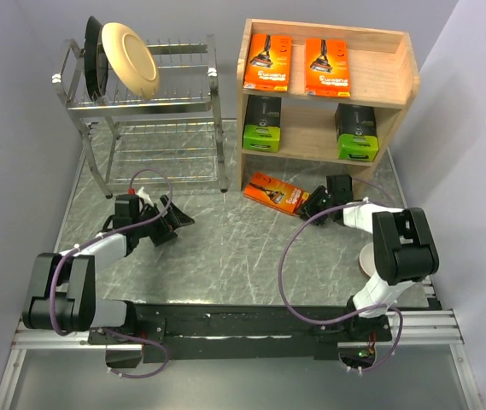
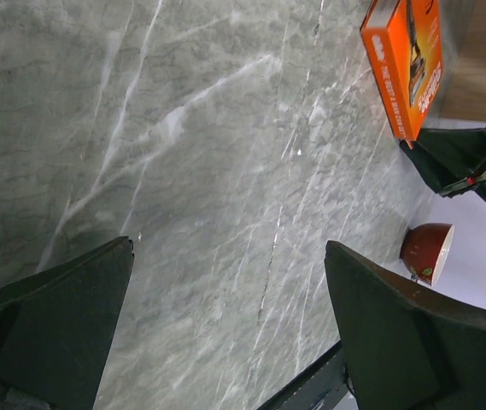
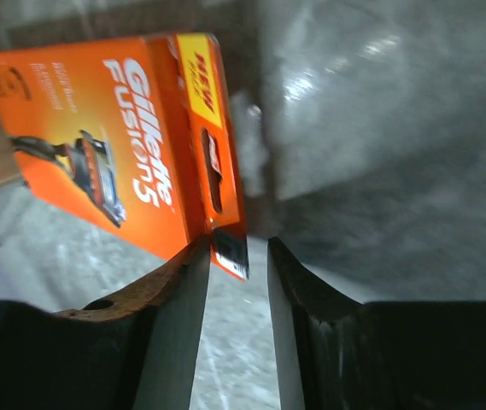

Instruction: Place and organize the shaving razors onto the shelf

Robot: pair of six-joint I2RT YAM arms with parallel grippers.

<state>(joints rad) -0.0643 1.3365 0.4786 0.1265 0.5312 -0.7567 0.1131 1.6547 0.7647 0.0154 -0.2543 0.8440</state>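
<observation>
Grey marbled bench (image 1: 225,256) fills the foreground, with both arms bolted at its near edge. Well to the left of the shelf (image 1: 401,81), the left gripper (image 1: 174,222) hovers low over bare stone, jaws spread wide and holding nothing. Just in front of the shelf's foot, the right gripper (image 3: 236,282) straddles one corner of the orange razor pack (image 3: 114,162), which rests on the bench askew to the shelf front. The jaws are drawn narrow but not clamped. One finger touches the pack, while a slim gap shows at the other.

On the shelf's top tier lie two orange packs (image 1: 267,62) side by side. On the lower tier stand two black packs with lime-green ends (image 1: 262,124), well apart. Left of the shelf is a wire dish rack (image 1: 153,102) holding plates.

The hold looks likely to catch only a corner. Lifted that way, the pack could swing or slip out. Its hanging end might then strike the shelf's raised rim or knock the packs already placed out of line.
</observation>
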